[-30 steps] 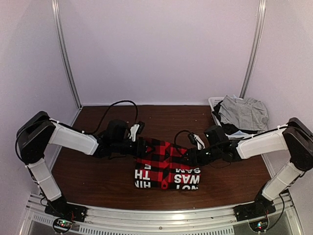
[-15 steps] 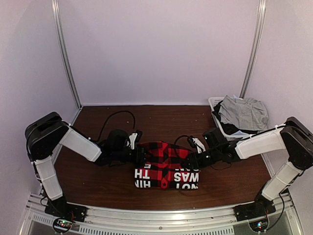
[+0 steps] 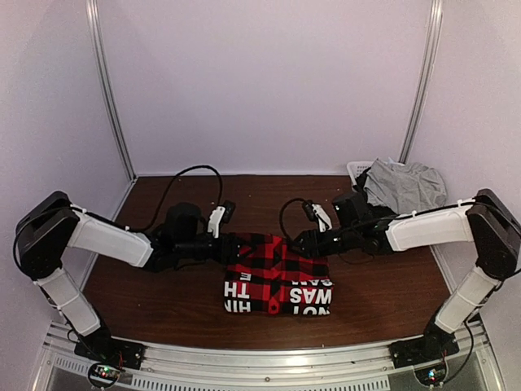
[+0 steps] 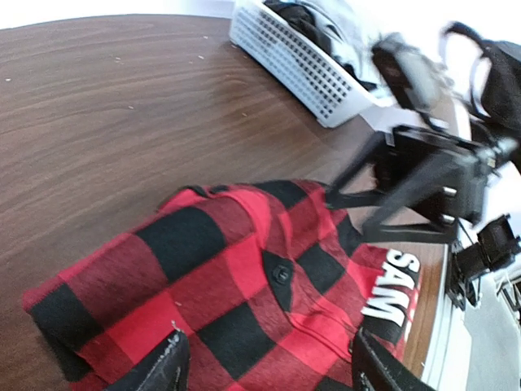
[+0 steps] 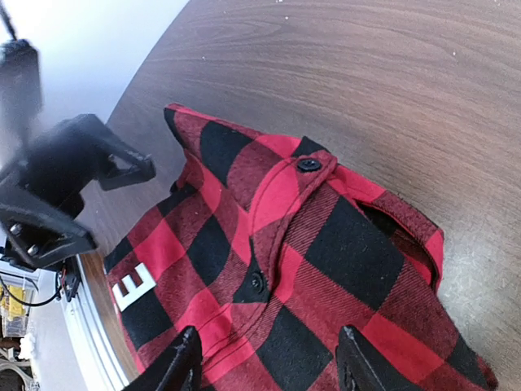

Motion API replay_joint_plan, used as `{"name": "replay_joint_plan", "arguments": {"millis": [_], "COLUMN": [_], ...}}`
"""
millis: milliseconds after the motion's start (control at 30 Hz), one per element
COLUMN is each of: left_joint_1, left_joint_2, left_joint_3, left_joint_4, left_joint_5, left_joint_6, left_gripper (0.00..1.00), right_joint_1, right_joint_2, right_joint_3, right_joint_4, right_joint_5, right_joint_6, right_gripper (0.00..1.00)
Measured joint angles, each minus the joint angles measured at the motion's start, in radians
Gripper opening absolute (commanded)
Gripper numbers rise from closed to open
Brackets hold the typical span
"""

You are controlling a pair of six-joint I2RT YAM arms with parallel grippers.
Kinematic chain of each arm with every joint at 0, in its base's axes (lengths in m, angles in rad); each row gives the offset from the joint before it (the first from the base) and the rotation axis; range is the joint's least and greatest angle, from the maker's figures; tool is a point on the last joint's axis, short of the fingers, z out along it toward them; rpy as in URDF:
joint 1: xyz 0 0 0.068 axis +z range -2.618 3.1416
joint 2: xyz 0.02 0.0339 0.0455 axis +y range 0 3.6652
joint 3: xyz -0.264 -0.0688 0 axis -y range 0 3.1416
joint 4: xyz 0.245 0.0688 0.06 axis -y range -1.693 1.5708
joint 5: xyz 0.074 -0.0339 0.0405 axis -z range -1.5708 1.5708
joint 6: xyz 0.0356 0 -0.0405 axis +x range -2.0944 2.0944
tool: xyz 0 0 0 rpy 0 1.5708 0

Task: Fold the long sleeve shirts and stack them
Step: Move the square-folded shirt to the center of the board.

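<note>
flannel shirt (image 3: 277, 281): folded, flat on worktop (image 3: 163, 297), between both arms | left tool (image 4: 273, 365): released, jaws spread over far left corner | right tool (image 5: 267, 362): released, jaws spread over far right corner

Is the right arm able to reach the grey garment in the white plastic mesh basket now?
Probably yes. The grey garment lies on top of the white plastic mesh basket, well to the right of and behind the right gripper, with nothing visible between them and its jaws open.
</note>
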Motion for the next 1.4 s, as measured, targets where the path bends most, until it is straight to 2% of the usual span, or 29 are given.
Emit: {"name": "replay_joint_plan", "arguments": {"millis": [233,433,567,700,933,1067,1167,1400], "left_joint_1": [-0.124,-0.193,-0.196,-0.198,-0.198,-0.16,-0.089,0.084], "left_joint_2": [-0.026,-0.024,-0.003,0.001,-0.112,-0.227,-0.247,-0.116], "left_joint_3": [-0.077,-0.129,-0.141,-0.141,-0.138,-0.116,-0.082,0.019], "left_joint_4": [-0.012,-0.082,-0.1,-0.111,-0.154,-0.157,-0.158,-0.164], "left_joint_5": [0.003,-0.034,-0.074,-0.096,-0.119,-0.121,-0.116,-0.055], "left_joint_6": [0.03,0.074,0.1,0.125,0.171,0.183,0.184,0.184], "left_gripper": [0.67,0.63,0.63,0.67,0.76,0.82,0.82,0.82], "right_joint_1": [-0.016,-0.057,-0.06,-0.06,-0.031,0.031,0.088,0.234], "right_joint_2": [0.182,0.235,0.234,0.201,0.008,-0.068,-0.102,-0.116], "right_joint_3": [0.061,0.063,0.052,0.036,0.032,0.032,0.025,-0.022], "right_joint_4": [0.015,0.035,0.056,0.043,-0.065,-0.115,-0.142,-0.163], "right_joint_5": [-0.015,-0.041,-0.055,-0.059,-0.018,0.008,0.018,0.035], "right_joint_6": [-0.007,-0.006,-0.004,-0.007,-0.04,-0.053,-0.055,-0.055], "right_gripper": [0.56,0.56,0.56,0.57,0.57,0.57,0.57,0.57]}}
